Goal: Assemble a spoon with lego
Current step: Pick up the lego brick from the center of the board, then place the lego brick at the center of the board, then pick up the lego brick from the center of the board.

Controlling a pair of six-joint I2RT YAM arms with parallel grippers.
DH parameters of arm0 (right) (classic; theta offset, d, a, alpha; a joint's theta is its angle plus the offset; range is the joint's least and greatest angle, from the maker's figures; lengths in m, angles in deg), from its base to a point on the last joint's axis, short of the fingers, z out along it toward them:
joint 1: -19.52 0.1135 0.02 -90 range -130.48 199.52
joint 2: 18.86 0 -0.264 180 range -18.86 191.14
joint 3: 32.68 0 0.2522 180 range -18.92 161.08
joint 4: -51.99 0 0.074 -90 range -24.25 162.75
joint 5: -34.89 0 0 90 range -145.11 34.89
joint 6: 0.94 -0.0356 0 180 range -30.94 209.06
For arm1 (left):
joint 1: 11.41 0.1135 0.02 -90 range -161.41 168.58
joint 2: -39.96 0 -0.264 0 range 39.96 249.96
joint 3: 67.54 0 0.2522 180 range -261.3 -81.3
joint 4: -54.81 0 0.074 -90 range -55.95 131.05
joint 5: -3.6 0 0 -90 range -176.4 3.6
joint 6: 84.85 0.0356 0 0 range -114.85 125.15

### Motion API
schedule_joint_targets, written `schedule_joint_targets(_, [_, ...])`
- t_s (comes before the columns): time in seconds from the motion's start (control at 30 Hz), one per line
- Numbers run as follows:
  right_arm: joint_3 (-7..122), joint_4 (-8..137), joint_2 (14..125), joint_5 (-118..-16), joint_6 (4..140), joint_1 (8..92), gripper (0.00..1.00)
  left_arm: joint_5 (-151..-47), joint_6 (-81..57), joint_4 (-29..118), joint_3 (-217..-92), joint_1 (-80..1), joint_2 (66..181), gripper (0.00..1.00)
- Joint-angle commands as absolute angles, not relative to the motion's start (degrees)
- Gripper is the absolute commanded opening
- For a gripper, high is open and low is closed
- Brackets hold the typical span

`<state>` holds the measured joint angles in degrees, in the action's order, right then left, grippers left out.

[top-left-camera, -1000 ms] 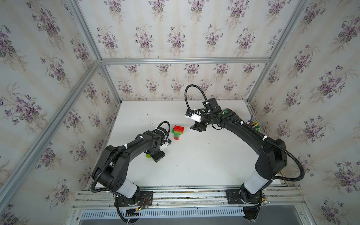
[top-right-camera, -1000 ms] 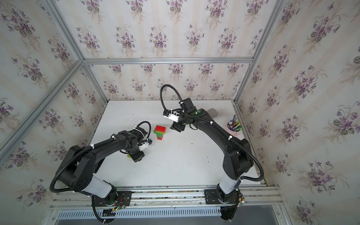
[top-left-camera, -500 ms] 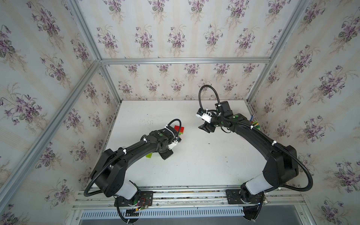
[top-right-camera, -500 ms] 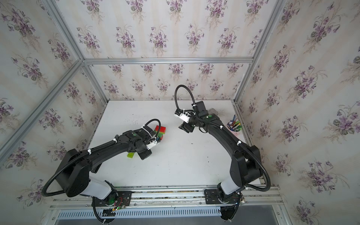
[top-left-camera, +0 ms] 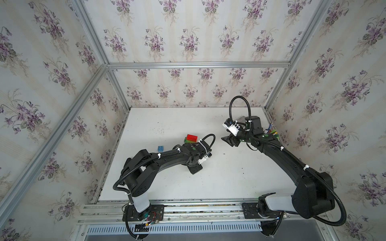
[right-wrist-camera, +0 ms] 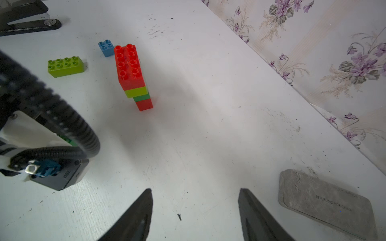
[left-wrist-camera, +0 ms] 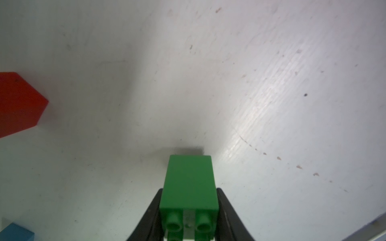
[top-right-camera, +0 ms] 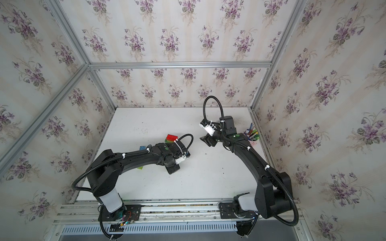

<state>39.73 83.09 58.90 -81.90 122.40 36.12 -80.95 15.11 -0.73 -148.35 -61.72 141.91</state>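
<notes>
The part-built spoon (right-wrist-camera: 131,73) stands upright mid-table as a stack of lego: a long red brick over lime, dark green and red; both top views show it (top-left-camera: 191,138) (top-right-camera: 171,138). My left gripper (left-wrist-camera: 189,189) is shut on a dark green brick (left-wrist-camera: 189,179), low over the table just in front of and right of that stack (top-left-camera: 195,167). A blue brick (right-wrist-camera: 106,47) (top-left-camera: 160,148) and a lime brick (right-wrist-camera: 65,65) (top-right-camera: 140,168) lie loose to the left. My right gripper (right-wrist-camera: 194,208) is open and empty, to the right of the stack (top-left-camera: 226,140).
A flat grey slab (right-wrist-camera: 325,204) lies on the table near the right gripper, towards the back wall. A cup of pens (top-right-camera: 252,135) stands at the right edge. Papered walls close in the table on three sides.
My left arm has swung from the lime brick on the left to in front of the stack, and its jaws have closed on the dark green brick. The right gripper has pulled back rightward from the stack.
</notes>
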Motion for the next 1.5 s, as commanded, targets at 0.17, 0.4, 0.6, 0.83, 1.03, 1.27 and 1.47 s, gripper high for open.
schedule_joint_targets(0.17, [40.93, 82.16, 59.81, -83.85, 122.37, 36.05, 0.67, -80.94, 12.76, 3.05, -146.19, -61.86, 141.87, 0.54])
schedule_joint_targets(0.4, [41.50, 82.55, 59.98, -84.03, 122.46, 36.05, 0.67, -81.64, 11.40, 7.27, -142.29, -61.86, 139.76, 0.53])
schedule_joint_targets(0.6, [42.09, 83.12, 60.16, -84.38, 122.37, 36.05, 0.67, -82.12, 10.86, 9.58, -141.25, -61.51, 138.76, 0.52])
schedule_joint_targets(0.83, [42.00, 83.51, 60.07, -84.55, 122.37, 36.05, 0.67, -82.27, 10.51, 10.02, -140.81, -61.02, 138.18, 0.43])
schedule_joint_targets(1.03, [40.89, 82.18, 59.75, -85.88, 121.35, 36.05, 0.67, -81.71, 11.67, 8.99, -140.67, -60.67, 136.55, 0.24])
schedule_joint_targets(1.27, [32.93, 74.09, 56.21, -92.40, 121.04, 36.13, 0.67, -83.50, 22.98, -1.06, -146.03, -55.80, 128.58, 0.19])
schedule_joint_targets(1.47, [31.40, 69.20, 58.66, -97.16, 119.34, 38.10, 0.66, -91.60, 39.94, -5.79, -152.85, -43.81, 123.27, 0.19])
